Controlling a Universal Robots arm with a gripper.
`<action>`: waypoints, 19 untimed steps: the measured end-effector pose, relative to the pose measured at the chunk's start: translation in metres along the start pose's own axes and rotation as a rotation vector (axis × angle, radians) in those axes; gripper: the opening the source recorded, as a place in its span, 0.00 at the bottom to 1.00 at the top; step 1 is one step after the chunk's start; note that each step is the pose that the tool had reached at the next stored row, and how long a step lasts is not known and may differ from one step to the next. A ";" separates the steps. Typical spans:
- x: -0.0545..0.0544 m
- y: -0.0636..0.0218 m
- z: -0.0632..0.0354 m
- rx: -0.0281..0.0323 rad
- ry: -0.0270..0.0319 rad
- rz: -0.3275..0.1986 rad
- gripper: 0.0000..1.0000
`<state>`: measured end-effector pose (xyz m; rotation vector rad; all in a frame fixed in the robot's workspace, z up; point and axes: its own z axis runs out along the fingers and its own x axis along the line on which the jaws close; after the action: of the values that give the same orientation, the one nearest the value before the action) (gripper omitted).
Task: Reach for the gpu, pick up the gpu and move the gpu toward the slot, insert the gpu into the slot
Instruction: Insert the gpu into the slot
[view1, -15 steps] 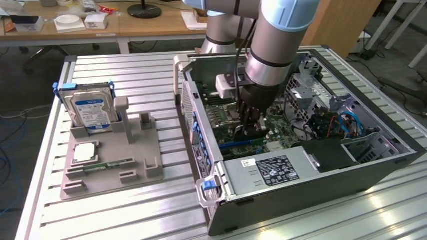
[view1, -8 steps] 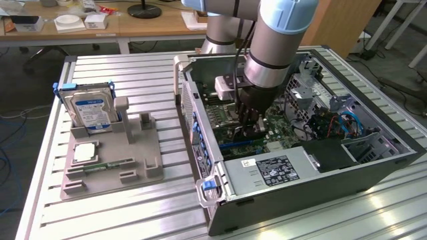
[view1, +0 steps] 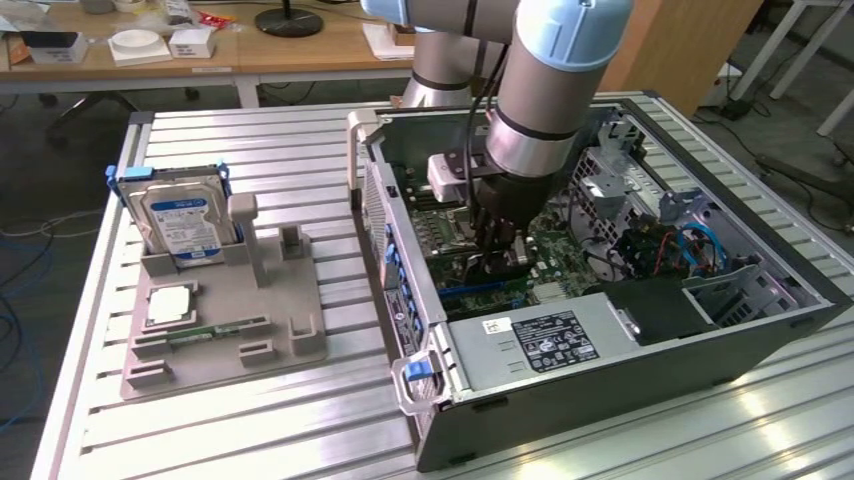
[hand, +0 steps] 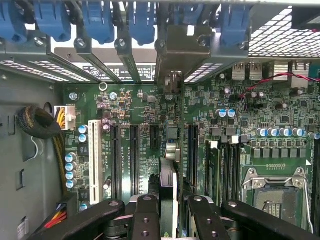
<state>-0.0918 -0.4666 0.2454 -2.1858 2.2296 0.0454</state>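
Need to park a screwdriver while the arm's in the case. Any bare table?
Bare slats: the strip between the grey fixture and the PC case, and the table in front of the fixture, toward the camera. Inside the case it is crowded: arm, gpu, cables.

In the exterior view, the open black metal computer case (view1: 641, 390) lies at three o'clock of the grey plastic fixture (view1: 214, 365), both on the slatted aluminium table (view1: 267, 430). The blue-labelled silver hard drive (view1: 184, 222) stands at the fixture's eleven o'clock, with the small green memory stick (view1: 220, 328) at the drive's six o'clock. The thin dark gpu (hand: 169, 185) stands edge-on inside the case.
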 end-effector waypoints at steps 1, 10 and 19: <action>0.000 0.0000 0.0001 0.0000 0.0000 0.000 0.27; 0.000 0.0023 0.0009 0.0001 0.0000 0.000 0.27; 0.000 0.0023 0.0035 0.0000 -0.0001 0.000 0.27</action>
<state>-0.0942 -0.4660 0.2419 -2.1856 2.2297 0.0455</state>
